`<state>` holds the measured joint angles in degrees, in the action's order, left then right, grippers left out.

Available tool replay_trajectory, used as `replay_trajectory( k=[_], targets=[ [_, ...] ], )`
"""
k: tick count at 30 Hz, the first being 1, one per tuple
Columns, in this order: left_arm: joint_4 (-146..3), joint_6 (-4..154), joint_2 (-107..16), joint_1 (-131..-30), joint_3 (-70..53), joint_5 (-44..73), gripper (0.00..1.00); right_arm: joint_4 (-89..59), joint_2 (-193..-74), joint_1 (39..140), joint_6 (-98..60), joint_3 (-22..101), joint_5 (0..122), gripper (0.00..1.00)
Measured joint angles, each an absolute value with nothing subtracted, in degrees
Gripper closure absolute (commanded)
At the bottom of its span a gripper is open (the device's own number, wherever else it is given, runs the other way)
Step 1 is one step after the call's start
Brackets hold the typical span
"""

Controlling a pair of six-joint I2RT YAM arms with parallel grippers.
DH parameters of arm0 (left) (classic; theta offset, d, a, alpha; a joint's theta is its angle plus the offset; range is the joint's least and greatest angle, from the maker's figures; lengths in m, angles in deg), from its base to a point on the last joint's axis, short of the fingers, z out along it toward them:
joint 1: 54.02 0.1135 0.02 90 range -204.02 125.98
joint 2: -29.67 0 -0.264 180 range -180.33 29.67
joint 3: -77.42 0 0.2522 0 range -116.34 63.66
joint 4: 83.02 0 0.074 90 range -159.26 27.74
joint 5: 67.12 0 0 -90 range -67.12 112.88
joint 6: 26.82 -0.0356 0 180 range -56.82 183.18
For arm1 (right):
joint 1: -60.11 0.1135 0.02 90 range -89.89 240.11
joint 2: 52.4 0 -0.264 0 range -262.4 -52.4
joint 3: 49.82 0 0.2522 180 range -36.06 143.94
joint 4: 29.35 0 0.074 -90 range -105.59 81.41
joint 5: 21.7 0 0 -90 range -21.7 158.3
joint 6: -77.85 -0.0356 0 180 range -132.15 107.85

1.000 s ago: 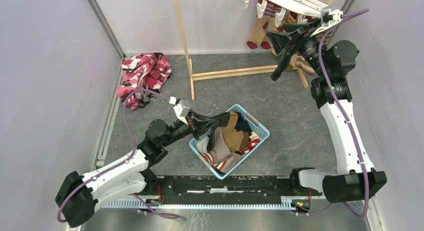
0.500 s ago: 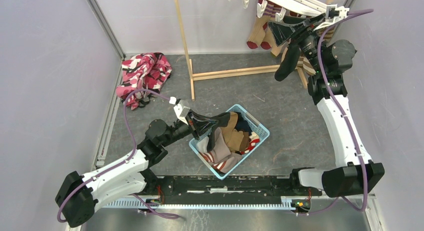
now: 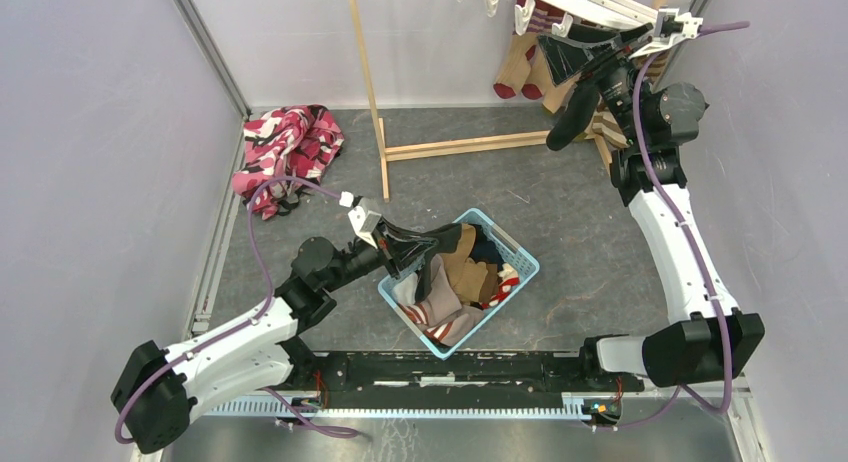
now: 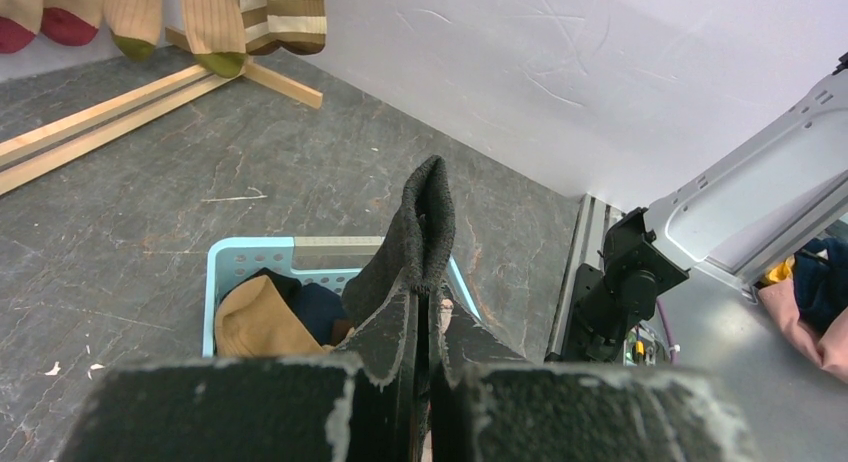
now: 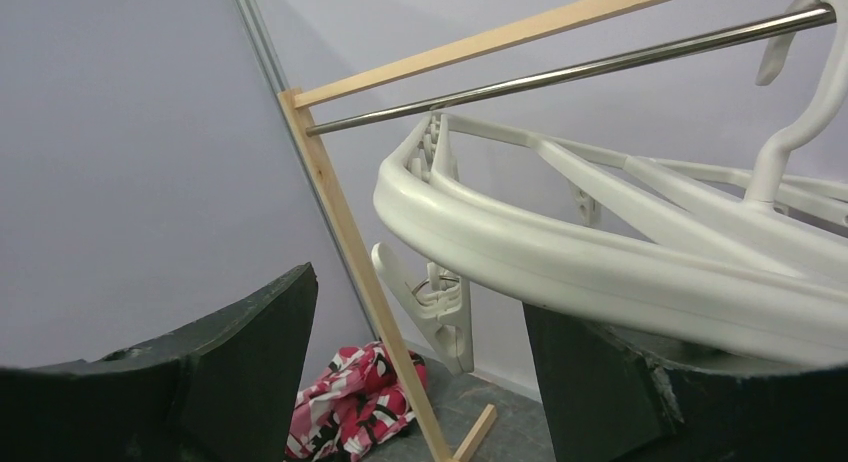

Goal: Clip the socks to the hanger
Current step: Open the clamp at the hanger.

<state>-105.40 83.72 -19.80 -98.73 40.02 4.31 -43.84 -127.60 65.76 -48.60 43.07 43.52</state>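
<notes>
Looking at maybe the early-middle of the job here. Got a handful of socks (image 3: pixel 522 67) already hanging off the hanger (image 3: pixel 580 0) up in the far right corner, tan ones with red toes plus a striped pair. Plenty left though: a whole heap (image 3: pixel 465 277) of tan, dark and striped ones tangled in the light blue basket (image 3: pixel 523 259) mid-table. On to the left gripper (image 4: pixel 425 317): pinched right shut on a dark grey sock (image 4: pixel 428 212), holding it just above the basket, cuff poking up past the fingertips and the rest trailing down into the pile. Right gripper (image 5: pixel 415 297): spread wide, nothing between the pads, raised right up to the hanger's curved white rim with one dangling clip (image 5: pixel 445 312) sitting in the gap. Also spotting a dark floppy shape (image 3: pixel 568 117) hanging just beside that gripper in the top view, can't tell if clipped or even a sock. Guessing at the remaining work: ferrying the grey sock over to a clip, then repeating for the whole pile
</notes>
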Motion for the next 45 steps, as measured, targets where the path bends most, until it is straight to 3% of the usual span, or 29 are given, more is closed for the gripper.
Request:
replay_trajectory(
  k=[22, 45],
  targets=[
    [-105.4, 85.9, -22.1, -98.7, 38.4, 3.4, 0.94, -59.5, -130.2, 65.9, -51.7, 38.5, 44.8, 0.23],
    [-105.4, 86.3, -22.5, -98.7, 37.9, 3.3, 0.94, -62.3, -132.1, 65.9, -52.9, 38.5, 45.0, 0.63]
  ],
)
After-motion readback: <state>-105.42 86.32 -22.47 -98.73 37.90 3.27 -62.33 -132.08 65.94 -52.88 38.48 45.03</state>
